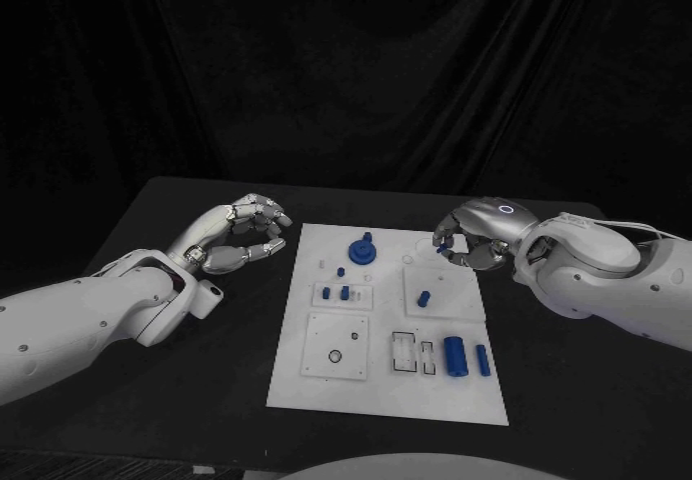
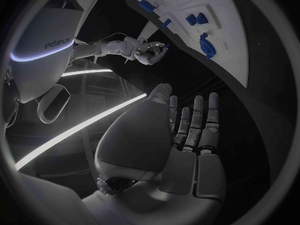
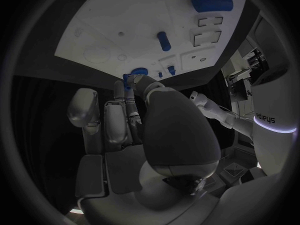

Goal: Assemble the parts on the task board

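The white task board (image 1: 387, 400) lies in the middle of the black table. My right hand (image 1: 469, 240) hovers over its far right corner and pinches a small blue part (image 1: 441, 250) at its fingertips; the right wrist view shows that blue part (image 3: 128, 79) between the fingertips above the board (image 3: 106, 30). My left hand (image 1: 238, 235) hangs just off the board's far left edge with nothing in it; its fingers (image 2: 197, 120) are apart and the palm is bare. A blue round part with a peg (image 1: 361, 248) stands at the board's far middle.
On the board lie three small blue pieces (image 1: 336, 293), a short blue peg (image 1: 426, 297) and a big blue cylinder (image 1: 454, 357) beside a slimmer one (image 1: 483, 360). A square plate with a hole (image 1: 338, 352) sits near left. Bare table flanks both sides.
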You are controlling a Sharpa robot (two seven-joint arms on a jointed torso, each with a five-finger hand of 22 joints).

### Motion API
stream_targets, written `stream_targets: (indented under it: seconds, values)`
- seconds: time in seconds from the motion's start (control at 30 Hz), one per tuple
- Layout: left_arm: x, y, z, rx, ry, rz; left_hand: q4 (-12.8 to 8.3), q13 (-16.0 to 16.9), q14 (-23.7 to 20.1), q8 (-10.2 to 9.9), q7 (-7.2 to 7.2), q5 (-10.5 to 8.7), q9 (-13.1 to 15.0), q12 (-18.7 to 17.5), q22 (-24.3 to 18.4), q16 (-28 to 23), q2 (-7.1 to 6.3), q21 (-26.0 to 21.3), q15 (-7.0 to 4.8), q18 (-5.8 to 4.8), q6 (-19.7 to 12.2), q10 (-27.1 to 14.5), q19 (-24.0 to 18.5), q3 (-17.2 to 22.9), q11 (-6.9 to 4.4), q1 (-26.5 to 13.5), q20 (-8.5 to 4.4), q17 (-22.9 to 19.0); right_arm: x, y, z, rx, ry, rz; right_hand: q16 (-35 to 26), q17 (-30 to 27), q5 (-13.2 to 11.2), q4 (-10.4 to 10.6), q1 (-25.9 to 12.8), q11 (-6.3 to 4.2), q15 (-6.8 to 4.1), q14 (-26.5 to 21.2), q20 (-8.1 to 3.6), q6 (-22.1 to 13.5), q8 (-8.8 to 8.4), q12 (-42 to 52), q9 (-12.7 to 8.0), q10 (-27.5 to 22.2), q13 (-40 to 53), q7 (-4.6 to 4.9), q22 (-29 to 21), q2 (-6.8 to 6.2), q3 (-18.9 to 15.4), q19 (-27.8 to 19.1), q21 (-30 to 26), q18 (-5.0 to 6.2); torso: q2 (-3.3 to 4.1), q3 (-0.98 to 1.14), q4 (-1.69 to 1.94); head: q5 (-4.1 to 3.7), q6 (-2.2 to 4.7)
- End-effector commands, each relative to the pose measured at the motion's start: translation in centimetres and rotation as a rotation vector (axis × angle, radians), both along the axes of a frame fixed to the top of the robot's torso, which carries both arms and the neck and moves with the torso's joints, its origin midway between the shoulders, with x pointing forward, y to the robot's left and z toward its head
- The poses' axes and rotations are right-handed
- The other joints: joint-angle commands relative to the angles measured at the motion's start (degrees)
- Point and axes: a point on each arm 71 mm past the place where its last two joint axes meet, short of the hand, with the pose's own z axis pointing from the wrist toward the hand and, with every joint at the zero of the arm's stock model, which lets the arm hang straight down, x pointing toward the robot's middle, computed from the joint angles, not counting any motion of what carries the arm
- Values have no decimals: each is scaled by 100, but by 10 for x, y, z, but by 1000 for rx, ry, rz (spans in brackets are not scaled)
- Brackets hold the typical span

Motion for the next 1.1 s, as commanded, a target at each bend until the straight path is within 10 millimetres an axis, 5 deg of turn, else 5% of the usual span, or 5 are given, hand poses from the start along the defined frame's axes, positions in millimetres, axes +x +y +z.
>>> stream_targets:
  seconds: [0.03,0.4,0.7,0.93,1.1]
  values:
    - [-2,-3,2,-25,-29,-28,-46,-5,7,23,-1,19,-5,22,-8,-39,-2,-31,0,113,-32,-1,30,-1,55,55,-2,-7,-7,12,7,35,-3,17,34,10,-22,-7,26,-16,-2,56,-10,43,1,-22,12,46,-13,13,785,21,-21,38,32,-76,2,-5,-10,25,-31]
    - [-2,-5,2,-26,-23,-34,-56,-14,-12,27,15,21,-18,29,-6,-61,17,-43,11,114,-47,1,37,12,74,76,5,-17,-40,73,-4,53,77,199,81,44,36,-11,19,1,2,90,-16,-43,-99,-150,-17,60,-132,33,781,12,12,44,33,-75,4,5,-15,208,-166]
    - [-3,-9,2,-29,-18,-41,-68,-21,-24,29,20,30,-26,32,-4,-77,23,-52,20,114,-58,2,40,19,90,93,10,-25,-53,107,-31,22,136,283,95,52,41,-11,1,13,9,101,-12,-62,-131,-189,-32,52,-165,43,775,-11,11,43,18,-72,-1,6,-10,344,-365]
    - [-3,-10,2,-29,-13,-42,-71,-30,-19,31,29,57,-37,33,3,-86,30,-51,38,116,-72,-1,63,21,110,93,17,-30,-58,128,-47,-15,174,326,82,29,2,-15,-3,25,19,99,-6,-94,-172,-228,-51,41,-198,56,759,-11,23,24,-40,-61,-10,2,14,390,-509]
    - [-3,-14,2,-31,-9,-51,-75,-35,-15,34,32,74,-42,34,8,-88,30,-48,44,119,-75,-2,78,21,116,96,20,-33,-61,135,-54,-34,184,341,45,-16,-46,-15,-15,40,31,80,3,-108,-201,-270,-68,25,-232,66,741,-17,29,-4,-106,-49,3,7,28,390,-509]
